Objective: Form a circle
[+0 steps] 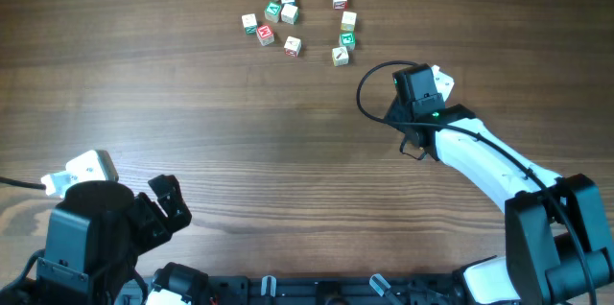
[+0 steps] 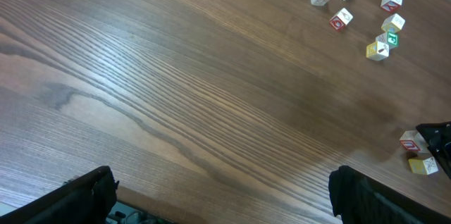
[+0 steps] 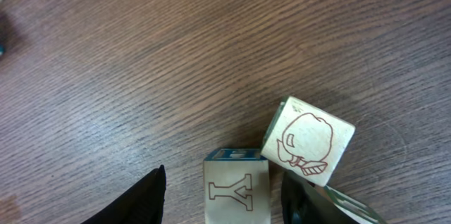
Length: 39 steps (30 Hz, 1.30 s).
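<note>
- Overhead: cubes [image 1: 288,19] scattered far centre on tabletop [image 1: 192,113]; right gripper [image 1: 434,82] near them, fingers hidden.
- Left wrist: left gripper [image 2: 218,194] fingers wide open, empty.
- Right wrist: lettered cube [image 3: 236,194] between parted fingers, grip uncertain; neighbouring cube [image 3: 308,139] touching, so it may get dragged along.

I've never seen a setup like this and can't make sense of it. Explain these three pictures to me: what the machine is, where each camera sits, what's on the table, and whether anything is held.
These are two robot arms at a wooden table. One picture looks down from above; the other two come from cameras on each wrist.

From above, the left gripper rests near the bottom edge, open and empty. The right gripper reaches toward small wooden cubes with red or green prints, scattered loosely, not yet a circle.

The right wrist view shows a Y cube between its fingers, with a tilted picture cube leaning beside it. Whether the Y cube is actually gripped is unclear.
</note>
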Each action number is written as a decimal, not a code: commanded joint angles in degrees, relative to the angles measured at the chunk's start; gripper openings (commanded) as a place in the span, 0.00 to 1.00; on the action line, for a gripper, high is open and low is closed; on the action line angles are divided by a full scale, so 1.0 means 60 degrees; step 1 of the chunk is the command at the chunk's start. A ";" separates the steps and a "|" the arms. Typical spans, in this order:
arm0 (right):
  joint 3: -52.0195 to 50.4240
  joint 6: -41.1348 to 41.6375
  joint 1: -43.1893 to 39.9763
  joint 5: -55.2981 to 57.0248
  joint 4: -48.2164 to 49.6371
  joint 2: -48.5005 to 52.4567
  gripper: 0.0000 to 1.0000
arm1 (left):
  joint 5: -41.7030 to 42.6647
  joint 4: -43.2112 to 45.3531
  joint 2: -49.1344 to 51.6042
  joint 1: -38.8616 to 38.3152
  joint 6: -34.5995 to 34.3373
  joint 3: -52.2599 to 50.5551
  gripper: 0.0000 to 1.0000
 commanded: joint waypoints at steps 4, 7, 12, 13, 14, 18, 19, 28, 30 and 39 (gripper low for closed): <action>0.0164 -0.0007 -0.0033 -0.0160 0.0066 0.0164 0.53 | 0.0047 0.0022 0.0022 0.0047 -0.0120 0.0000 1.00; 0.0164 0.0004 -0.0033 -0.0200 0.0062 0.0182 0.53 | 0.0047 0.0022 0.0022 0.0047 -0.0120 0.0000 1.00; 0.0164 0.0047 -0.0033 -0.0375 0.0178 0.0328 0.53 | 0.0047 0.0022 0.0022 0.0047 -0.0120 0.0000 1.00; 0.0164 0.0047 -0.0033 -0.0375 0.0178 0.0328 0.53 | 0.0047 0.0022 0.0022 0.0047 -0.0120 0.0000 1.00; 0.0164 0.0047 -0.0033 -0.0375 0.0182 0.0328 0.53 | 0.0047 0.0022 0.0022 0.0047 -0.0120 0.0000 1.00; 0.0164 0.0036 -0.0033 -0.0375 0.0182 0.0328 0.53 | 0.0047 0.0022 0.0022 0.0047 -0.0120 0.0000 1.00; 0.0164 0.0033 -0.0033 -0.0372 0.0193 0.0328 0.53 | 0.0047 0.0022 0.0022 0.0047 -0.0120 0.0000 1.00; 0.0164 -0.0025 -0.0033 -0.0222 0.0211 0.0328 0.54 | 0.0047 0.0022 0.0022 0.0047 -0.0120 0.0000 1.00; 0.0164 -0.0025 -0.0033 -0.0149 0.0219 0.0328 0.54 | 0.0047 0.0022 0.0022 0.0047 -0.0120 0.0000 1.00; 0.0164 -0.0025 -0.0033 -0.0007 0.0251 0.0328 0.56 | 0.0047 0.0022 0.0022 0.0047 -0.0120 0.0000 1.00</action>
